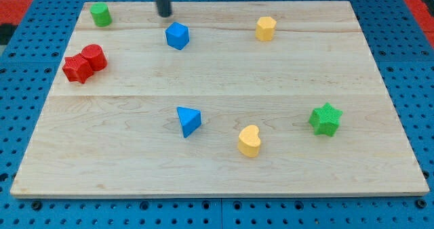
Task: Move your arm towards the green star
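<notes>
The green star (pixel 325 118) sits at the right of the frame, a little below the middle, flat on the wooden board (pixel 224 168) with bare wood all round it. Nearest to it, toward the view's left and slightly lower, is the yellow heart (pixel 249 141), near but apart from the star. Further left lies the blue triangular block (pixel 188 120).

My tip (pixel 165 14) is far off, at the view's top, left of centre, resting on the board close to its far edge. I have no jaws to open or close; the rod is just a bare end, touching nothing. Just below it and slightly to the right is the blue cube, near but not in contact.

Outward still: a yellow block (pixel 266 28) at upper right of centre, a green cylinder (pixel 101 14) in the upper left corner, and two red blocks (pixel 85 63) touching each other at the left edge.

I judge my path runs diagonally down and right; the blue cube is close to that line, so I would skirt it.
</notes>
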